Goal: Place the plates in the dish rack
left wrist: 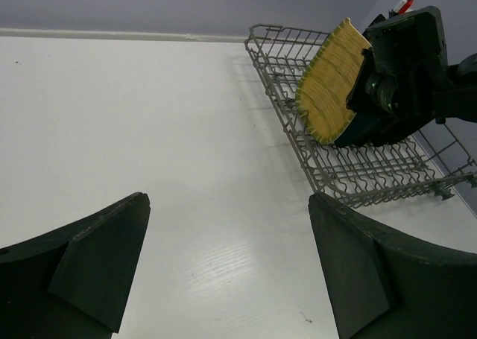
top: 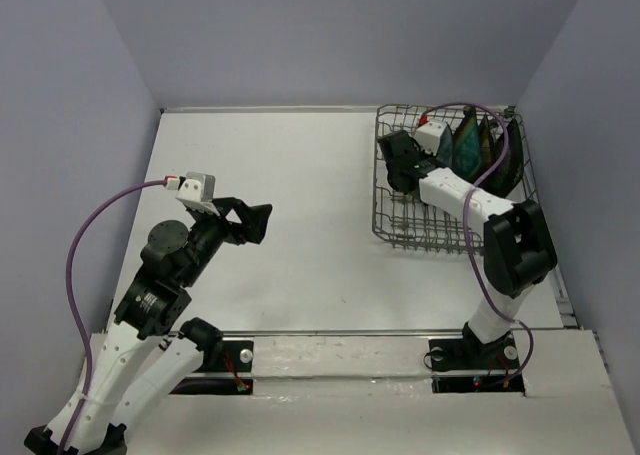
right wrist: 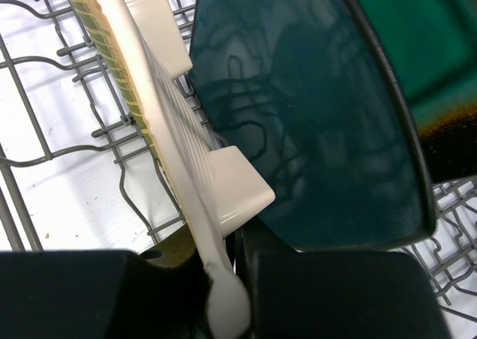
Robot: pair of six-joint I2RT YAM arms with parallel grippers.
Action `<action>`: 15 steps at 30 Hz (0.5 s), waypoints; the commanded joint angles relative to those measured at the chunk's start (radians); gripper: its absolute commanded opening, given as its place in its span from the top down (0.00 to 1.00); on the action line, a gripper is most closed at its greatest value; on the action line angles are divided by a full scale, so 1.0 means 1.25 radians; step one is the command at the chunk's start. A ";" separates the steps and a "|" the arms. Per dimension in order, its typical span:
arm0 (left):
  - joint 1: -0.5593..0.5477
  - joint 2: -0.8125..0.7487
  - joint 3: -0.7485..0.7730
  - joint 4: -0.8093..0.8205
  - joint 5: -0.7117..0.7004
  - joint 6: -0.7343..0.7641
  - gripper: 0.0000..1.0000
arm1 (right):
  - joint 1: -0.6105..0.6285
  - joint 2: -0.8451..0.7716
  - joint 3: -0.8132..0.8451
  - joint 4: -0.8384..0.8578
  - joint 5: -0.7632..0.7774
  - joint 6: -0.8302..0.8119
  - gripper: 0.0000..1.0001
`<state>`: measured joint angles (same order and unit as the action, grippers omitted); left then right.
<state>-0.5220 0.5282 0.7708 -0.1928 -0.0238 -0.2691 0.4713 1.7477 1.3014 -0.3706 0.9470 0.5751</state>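
My right gripper (top: pixel 403 162) is inside the dish rack (top: pixel 400 233), shut on the edge of the yellow ribbed plate (left wrist: pixel 332 82) and holding it upright on edge. In the right wrist view the plate (right wrist: pixel 168 123) shows edge-on, with its cream underside, pinched between my right gripper's (right wrist: pixel 231 279) jaws. The plain teal plate (right wrist: pixel 313 130) stands right behind it, then a dark-rimmed teal plate (right wrist: pixel 428 41). The other plates (top: pixel 490 147) stand in a row at the rack's far right. My left gripper (top: pixel 255 222) is open and empty above the table's left half.
The grey wire rack (left wrist: pixel 373 179) stands at the table's far right corner, close to the right wall. Its upright tines (right wrist: pixel 45 160) lie mostly right of the yellow plate. Bare white table (left wrist: pixel 149 130) lies between my left gripper (left wrist: pixel 226 205) and the rack.
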 commanded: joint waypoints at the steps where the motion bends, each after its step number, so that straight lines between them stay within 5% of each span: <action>1: -0.003 0.003 0.001 0.019 -0.008 0.013 0.01 | -0.003 0.014 0.056 0.029 0.041 0.041 0.93; 10: 0.000 0.011 -0.001 0.021 -0.008 0.010 0.01 | -0.003 0.028 0.008 0.023 0.007 0.101 0.93; 13: 0.002 0.012 -0.001 0.022 -0.004 0.009 0.01 | -0.003 0.019 -0.014 0.023 -0.010 0.118 0.85; 15: 0.005 0.013 -0.001 0.023 -0.004 0.009 0.01 | -0.003 0.014 -0.021 0.022 -0.021 0.120 0.71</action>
<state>-0.5217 0.5369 0.7708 -0.1928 -0.0277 -0.2695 0.4721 1.7809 1.3102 -0.3698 0.9524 0.6273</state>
